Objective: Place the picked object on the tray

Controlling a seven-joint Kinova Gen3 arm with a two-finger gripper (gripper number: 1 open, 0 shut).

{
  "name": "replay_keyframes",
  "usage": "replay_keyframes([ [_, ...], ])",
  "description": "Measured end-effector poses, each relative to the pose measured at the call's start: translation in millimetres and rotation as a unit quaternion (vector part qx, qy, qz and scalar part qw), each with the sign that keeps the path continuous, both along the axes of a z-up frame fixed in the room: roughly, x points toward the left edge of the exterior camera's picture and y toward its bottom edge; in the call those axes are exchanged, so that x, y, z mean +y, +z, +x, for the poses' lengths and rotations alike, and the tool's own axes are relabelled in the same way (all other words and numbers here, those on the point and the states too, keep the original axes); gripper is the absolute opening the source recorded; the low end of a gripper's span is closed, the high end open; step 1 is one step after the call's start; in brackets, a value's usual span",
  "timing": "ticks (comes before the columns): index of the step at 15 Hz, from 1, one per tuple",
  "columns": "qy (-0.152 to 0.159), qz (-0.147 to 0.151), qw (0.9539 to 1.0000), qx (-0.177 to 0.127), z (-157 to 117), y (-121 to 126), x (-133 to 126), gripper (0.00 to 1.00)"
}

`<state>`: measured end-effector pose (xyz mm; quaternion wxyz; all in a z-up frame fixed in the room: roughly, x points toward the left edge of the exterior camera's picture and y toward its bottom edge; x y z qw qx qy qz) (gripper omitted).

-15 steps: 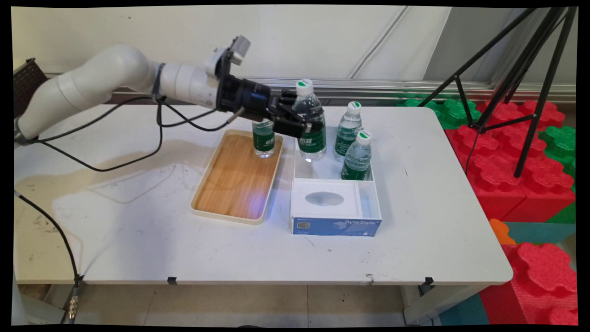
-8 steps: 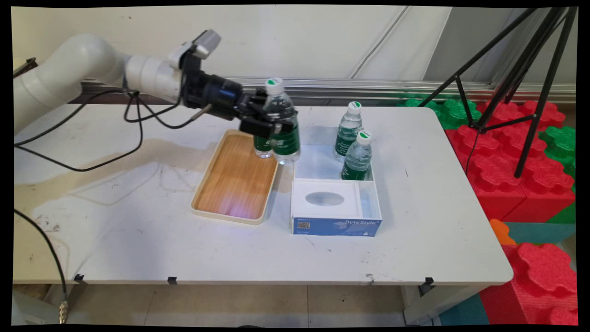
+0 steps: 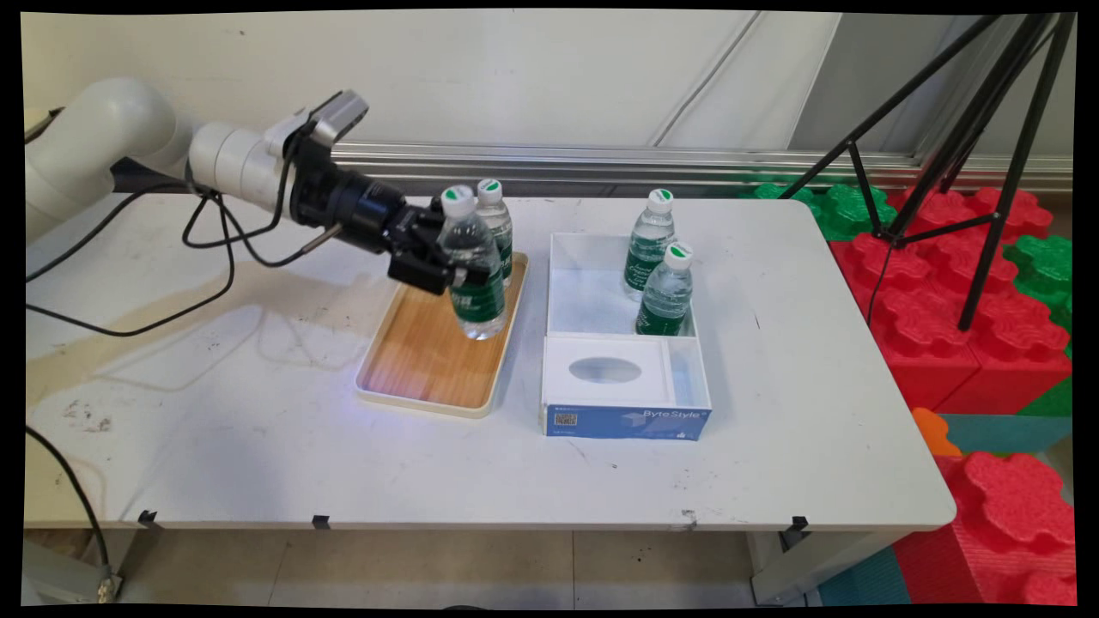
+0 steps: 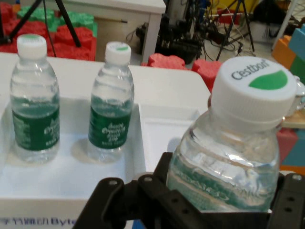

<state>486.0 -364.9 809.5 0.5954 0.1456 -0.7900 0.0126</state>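
A small clear water bottle [image 3: 470, 262] with a green label and a white cap was held by the gripper [image 3: 446, 273], whose fingers were clamped on its body about the label, below the shoulder. The bottle was kept upright over the far right part of a wooden tray [image 3: 412, 343] on the white surface [image 3: 258, 446]; whether its base touched the tray could not be told. A second bottle [image 3: 495, 225] stood just behind it at the tray's far end. Two more bottles [image 3: 650, 243] [image 3: 665, 290] stood in the open white box [image 3: 687, 360] beside the tray.

The held bottle appeared full, so it was judged moderately heavy for its size. Its thin plastic wall was judged smooth and liable to buckle if squeezed hard. A hold across the labelled mid-body was judged sound; the cap and neck were judged too narrow.
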Motion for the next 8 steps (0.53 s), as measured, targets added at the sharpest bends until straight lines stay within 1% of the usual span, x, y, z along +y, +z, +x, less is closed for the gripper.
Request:
replay_keyframes([
  [4, -0.010, 0.006, 0.9998, -0.015, 9, -19, 5, 0.00],
  [8, -0.013, 0.011, 0.9995, -0.028, 12, -37, 7, 0.00],
])
